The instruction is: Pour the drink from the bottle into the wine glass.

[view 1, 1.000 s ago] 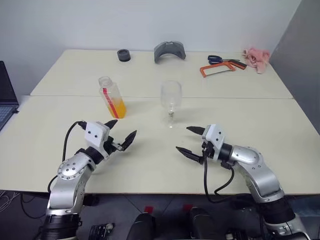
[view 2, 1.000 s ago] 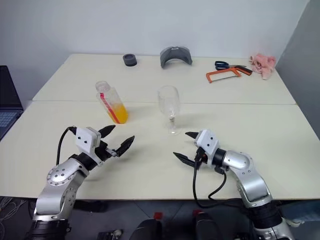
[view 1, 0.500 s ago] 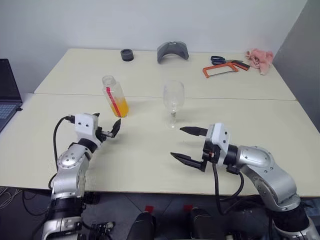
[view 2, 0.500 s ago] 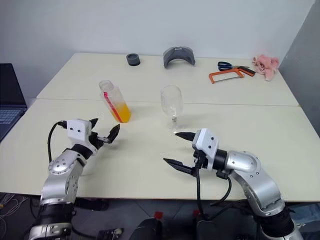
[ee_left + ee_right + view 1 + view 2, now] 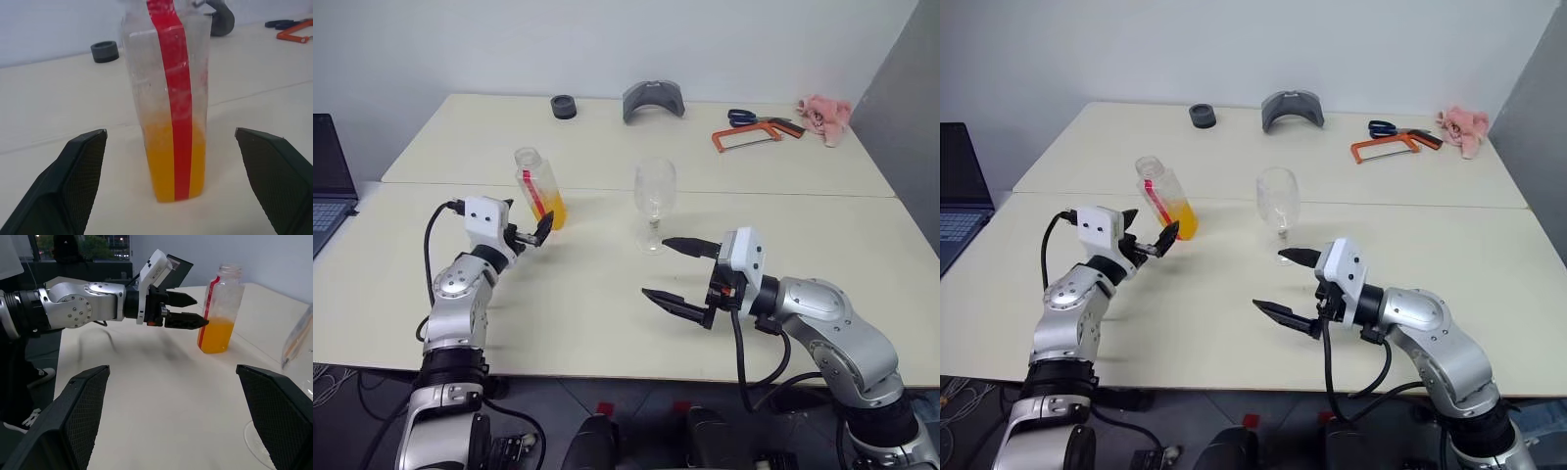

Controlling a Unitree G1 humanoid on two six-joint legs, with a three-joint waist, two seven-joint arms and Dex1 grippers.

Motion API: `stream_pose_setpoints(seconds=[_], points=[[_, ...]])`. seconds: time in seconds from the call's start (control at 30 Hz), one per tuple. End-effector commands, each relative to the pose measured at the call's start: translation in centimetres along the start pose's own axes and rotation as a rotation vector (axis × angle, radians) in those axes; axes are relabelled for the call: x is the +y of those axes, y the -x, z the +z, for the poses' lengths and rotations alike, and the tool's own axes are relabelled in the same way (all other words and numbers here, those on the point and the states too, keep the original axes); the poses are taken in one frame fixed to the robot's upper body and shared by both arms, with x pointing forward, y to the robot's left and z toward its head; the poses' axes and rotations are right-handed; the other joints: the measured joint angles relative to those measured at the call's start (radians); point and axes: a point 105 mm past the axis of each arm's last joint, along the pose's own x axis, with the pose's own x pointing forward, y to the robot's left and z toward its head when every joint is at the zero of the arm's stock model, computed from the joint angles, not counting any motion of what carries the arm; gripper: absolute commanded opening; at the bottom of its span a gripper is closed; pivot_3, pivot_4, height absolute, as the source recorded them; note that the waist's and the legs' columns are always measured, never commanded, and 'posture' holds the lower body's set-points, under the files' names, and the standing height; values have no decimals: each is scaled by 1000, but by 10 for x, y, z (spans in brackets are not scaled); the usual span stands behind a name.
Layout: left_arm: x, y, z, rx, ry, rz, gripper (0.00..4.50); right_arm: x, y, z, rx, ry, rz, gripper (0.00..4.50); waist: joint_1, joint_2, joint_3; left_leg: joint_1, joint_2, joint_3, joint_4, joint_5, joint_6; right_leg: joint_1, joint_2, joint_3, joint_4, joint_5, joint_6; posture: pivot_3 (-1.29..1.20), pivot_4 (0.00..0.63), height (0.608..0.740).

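1. The left pincer (image 5: 530, 231) hovers just in front of the bottle (image 5: 539, 188), fingers spread wide and empty, not touching it. In the left wrist view the bottle stands centred in the gap between them.
2. The step in hand looks like the approach for a grasp. Next, the left pincer likely needs to slide around the bottle and clamp, without tipping it.
3. The bottle stands upright on the bench (image 5: 607, 284), left of the wine glass (image 5: 654, 203). It is clear plastic with a red strip, and the drink (image 5: 172, 166) fills about its lower third.
4. The wine glass appears empty.
5. The right pincer (image 5: 677, 274) waits in front of the wine glass, spread and empty.
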Motion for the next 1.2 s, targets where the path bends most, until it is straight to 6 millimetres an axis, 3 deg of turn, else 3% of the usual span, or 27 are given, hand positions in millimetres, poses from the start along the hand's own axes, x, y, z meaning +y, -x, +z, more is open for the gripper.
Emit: stream_pose_setpoints(seconds=[0.03, 0.63, 0.73, 0.97, 1.2], points=[[0, -8, 11, -38, -16, -13, 4500, 0, 1, 13, -37, 42, -3, 4421, 0, 0, 0, 0, 0, 0, 0, 0, 0, 0, 0, 0, 0, 0, 0, 0, 150, 740], [6, -43, 21, -61, 38, 5, 4500, -4, -2, 16, -29, 71, 5, 4421, 0, 0, 0, -1, -1, 0, 0, 0, 0, 0, 0, -1, 0, 0, 0, 0, 150, 740], [6, -46, 22, -64, 39, 2, 3875, -4, -2, 16, -29, 74, 3, 4500, 0, 0, 0, -1, -1, 0, 0, 0, 0, 0, 0, -1, 0, 0, 0, 0, 150, 740], [3, -50, 21, -68, 42, -13, 1797, -7, -4, 17, -36, 85, -8, 4500, 0, 0, 0, -1, -1, 0, 1, 0, 0, -1, 0, -1, 0, 0, 0, 0, 150, 740], [-10, -50, 23, -97, 14, -59, 1723, -12, -3, 20, -49, 108, -50, 4500, 0, 0, 0, -1, -1, -1, 1, 0, 0, -1, 0, -1, 0, 0, 0, 0, 150, 740]])
